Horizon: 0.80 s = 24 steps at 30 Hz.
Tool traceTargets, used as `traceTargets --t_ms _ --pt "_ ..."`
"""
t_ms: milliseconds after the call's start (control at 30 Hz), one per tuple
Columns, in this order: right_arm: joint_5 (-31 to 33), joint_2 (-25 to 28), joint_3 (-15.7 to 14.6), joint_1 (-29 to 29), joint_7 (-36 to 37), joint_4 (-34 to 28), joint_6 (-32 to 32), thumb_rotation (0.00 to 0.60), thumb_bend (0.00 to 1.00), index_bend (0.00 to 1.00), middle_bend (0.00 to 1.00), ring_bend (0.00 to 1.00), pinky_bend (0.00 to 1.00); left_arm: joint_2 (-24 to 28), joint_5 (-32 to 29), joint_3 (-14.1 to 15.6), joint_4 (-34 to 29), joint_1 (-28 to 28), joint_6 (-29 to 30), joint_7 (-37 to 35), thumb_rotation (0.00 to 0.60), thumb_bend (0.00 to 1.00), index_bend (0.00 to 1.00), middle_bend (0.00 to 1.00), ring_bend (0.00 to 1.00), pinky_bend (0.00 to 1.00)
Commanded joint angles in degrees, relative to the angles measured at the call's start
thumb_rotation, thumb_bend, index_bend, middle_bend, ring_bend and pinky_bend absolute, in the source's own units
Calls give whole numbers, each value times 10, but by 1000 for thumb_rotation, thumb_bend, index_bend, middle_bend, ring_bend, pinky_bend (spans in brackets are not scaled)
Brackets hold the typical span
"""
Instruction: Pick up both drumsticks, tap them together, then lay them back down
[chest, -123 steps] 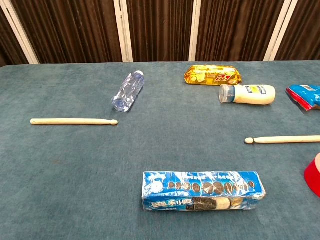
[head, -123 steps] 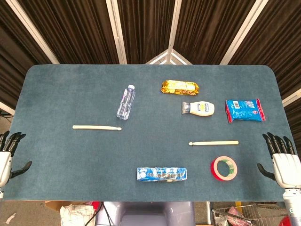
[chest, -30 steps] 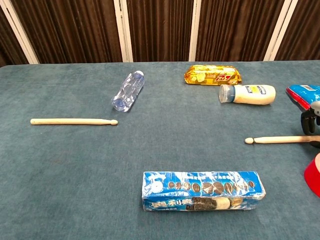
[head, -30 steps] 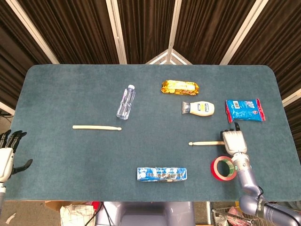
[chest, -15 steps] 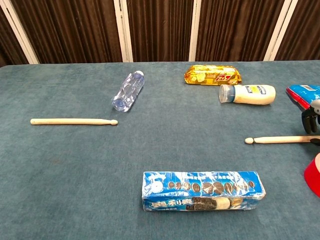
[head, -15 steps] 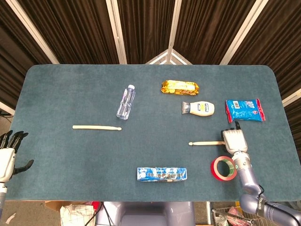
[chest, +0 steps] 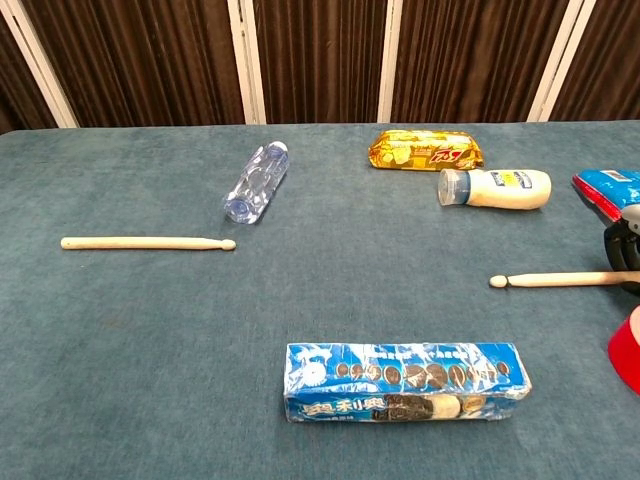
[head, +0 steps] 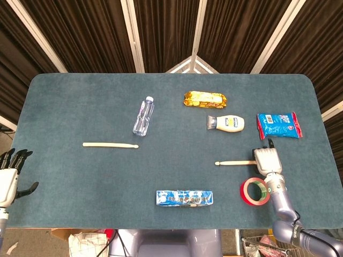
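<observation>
Worktop [head: 80,96]: blue-grey cloth, rounded far corners; the far strip at 12 o'clock lies bare, goods crowd the centre-right.
Edges: right hand sits near the 3 o'clock edge; left hand hangs off the 8 o'clock corner.
Drumsticks: two. left drumstick [head: 110,145] lies flat at 9 o'clock of centre, tip toward the middle, nothing touching it. right drumstick [head: 235,163] lies flat at 4 o'clock, tip toward the middle, butt end under the right hand.
Other goods, one each: water bottle [head: 143,115] on its side at 11 o'clock; gold snack pack [head: 205,98] at 12 o'clock; white bottle [head: 225,123] on its side at 2 o'clock; blue snack bag [head: 278,125] at 3 o'clock; cookie box [head: 184,197] at 6 o'clock near the front edge; red tape roll [head: 254,191] at 5 o'clock, just beside the right wrist.
right hand [head: 266,159]: palm down over the butt of the right drumstick, fingers [chest: 620,243] curved down around it; whether they clamp the stick, I cannot tell.
left hand [head: 9,176]: off the worktop, fingers apart, holding nothing.
</observation>
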Motion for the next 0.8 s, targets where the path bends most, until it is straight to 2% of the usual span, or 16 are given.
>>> traceTargets --t_ms 33,367,800 --pt "-1 -1 0 0 3 3 -1 600 373 529 510 378 0 -1 0 0 0 0 0 1 600 309 161 100 0 0" --pt "-6 -7 -3 -1 13 16 -3 600 381 556 527 383 0 -1 -1 1 0 -1 -2 3 600 310 161 94 0 0" --pt "-26 -7 -5 0 26 19 -1 600 399 664 554 401 0 -2 -3 1 1 -3 -3 4 600 309 161 94 0 0"
